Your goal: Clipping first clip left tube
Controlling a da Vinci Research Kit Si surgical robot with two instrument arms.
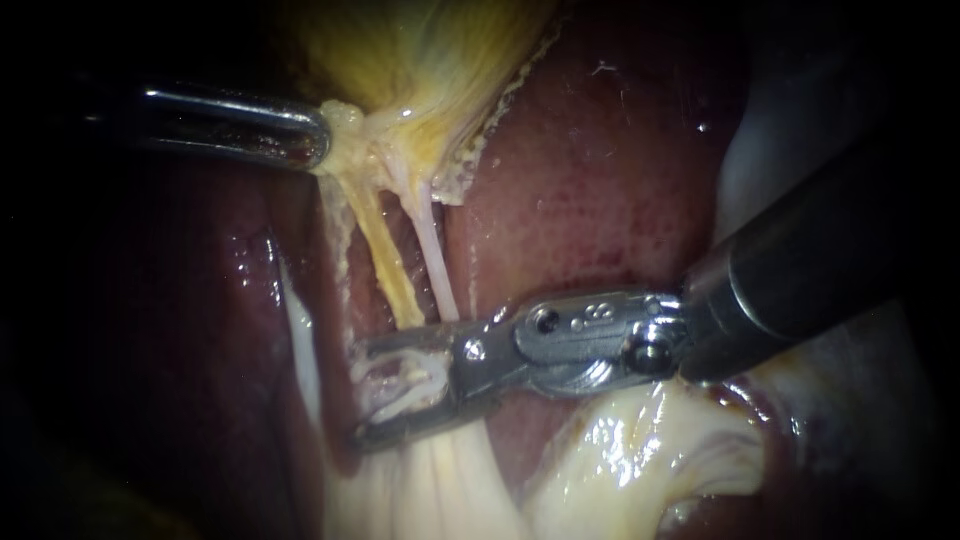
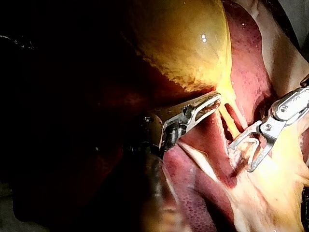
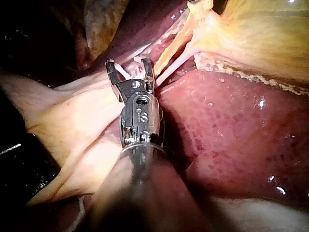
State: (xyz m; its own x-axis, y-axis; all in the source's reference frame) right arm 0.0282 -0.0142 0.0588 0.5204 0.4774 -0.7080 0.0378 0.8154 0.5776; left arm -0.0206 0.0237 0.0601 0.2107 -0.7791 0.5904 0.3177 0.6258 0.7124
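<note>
near the left tube (image 1: pixel 385 250), right instrument (image 1: pixel 365 392) gapes; left instrument (image 1: pixel 320 135) grips gallbladder (image 1: pixel 420 50).

Glistening dark-red liver (image 1: pixel 600 180) fills the endoscope view beside the yellow gallbladder (image 1: pixel 420 50), with folds of pale, wet tissue (image 1: pixel 640 450) bunched near the lower edge.

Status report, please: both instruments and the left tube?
Left end effector shut on gallbladder. Right end effector open at left tube lower end, no clip placed. Right tube close alongside.

Dark red liver (image 1: pixel 600 170), yellow gallbladder (image 1: pixel 420 50) on it, 2 tubes (image 1: pixel 385 250) crossing it, pale tissue (image 1: pixel 640 450) alongside.
</note>
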